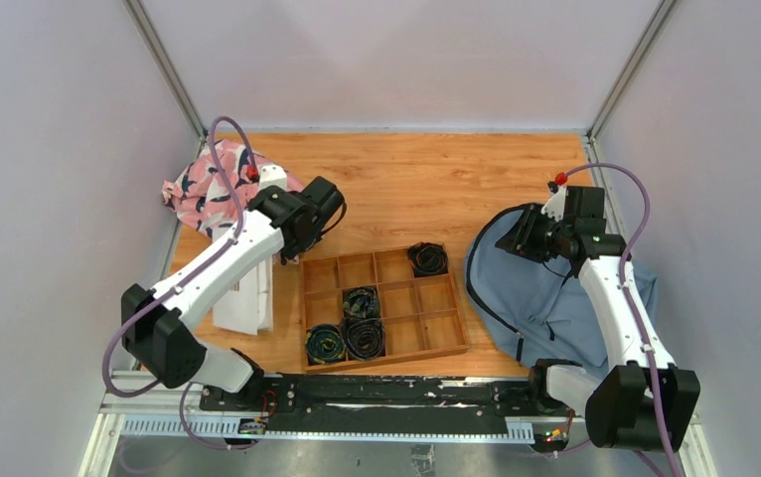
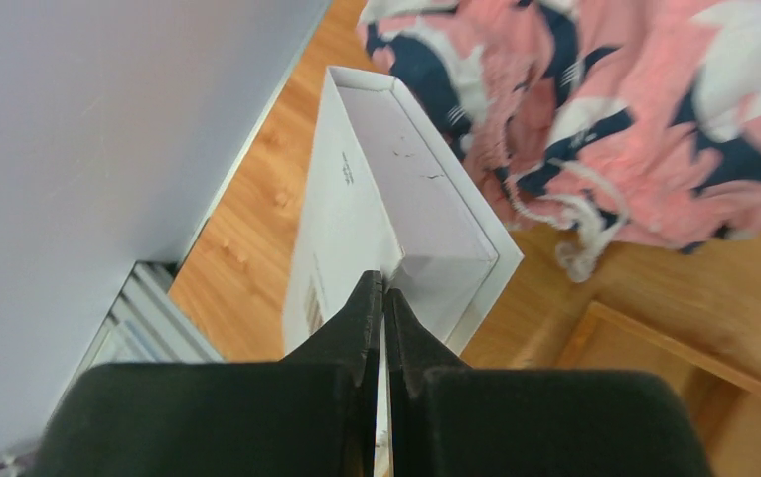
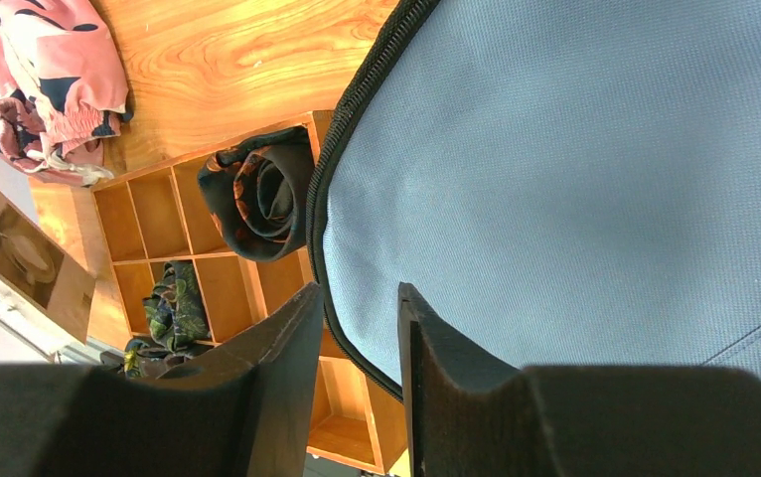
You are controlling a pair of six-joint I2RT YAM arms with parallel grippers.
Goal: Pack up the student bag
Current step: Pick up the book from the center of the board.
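The slate-blue student bag (image 1: pixel 555 298) lies at the right of the table, its dark zipper edge facing the wooden tray. My right gripper (image 1: pixel 518 234) hovers at the bag's upper left corner. In the right wrist view its jaws (image 3: pixel 357 298) stand apart, and the zipper edge of the bag (image 3: pixel 575 169) crosses the gap between them. My left gripper (image 2: pixel 383 283) is shut on the thin wall of an open white box (image 2: pixel 386 199). That box (image 1: pixel 242 298) sits left of the tray, under the left arm.
A wooden tray (image 1: pixel 434 331) with compartments sits mid-table and holds several dark rolled cloths (image 1: pixel 426 258) (image 3: pixel 257 194). A pink cloth with navy and white shapes (image 1: pixel 203 189) (image 2: pixel 645 109) is bunched at the far left by the wall.
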